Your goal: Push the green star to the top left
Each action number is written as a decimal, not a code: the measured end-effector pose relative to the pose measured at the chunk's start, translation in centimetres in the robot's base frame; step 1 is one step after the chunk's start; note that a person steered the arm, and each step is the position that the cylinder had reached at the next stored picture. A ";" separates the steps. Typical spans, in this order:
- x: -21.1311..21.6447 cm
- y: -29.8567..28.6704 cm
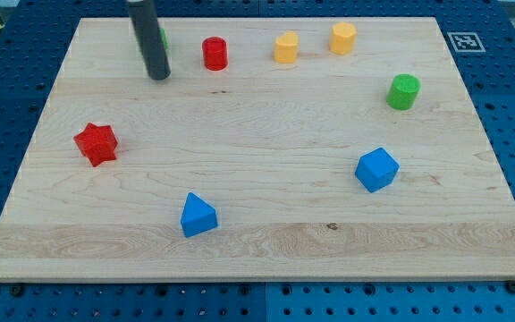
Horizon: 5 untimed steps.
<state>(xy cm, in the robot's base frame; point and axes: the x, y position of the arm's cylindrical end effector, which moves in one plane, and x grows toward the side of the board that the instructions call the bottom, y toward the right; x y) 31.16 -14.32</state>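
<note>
The green star [163, 38] is near the board's top left, almost wholly hidden behind my rod; only a thin green sliver shows at the rod's right edge. My tip [158, 75] rests on the board just below and in front of that sliver. The red cylinder [215, 53] stands a short way to the view's right of my tip.
Two yellow blocks [285, 46] [343, 38] stand along the top. A green cylinder [404, 91] is at the right. A red star [96, 143] is at the left. A blue block [376, 169] and a blue triangular block [197, 215] lie lower down. The wooden board [257, 241] has an ArUco marker [463, 41] beside its top right corner.
</note>
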 end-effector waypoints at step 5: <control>-3.6 2.1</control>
<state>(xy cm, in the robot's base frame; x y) 27.52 -12.21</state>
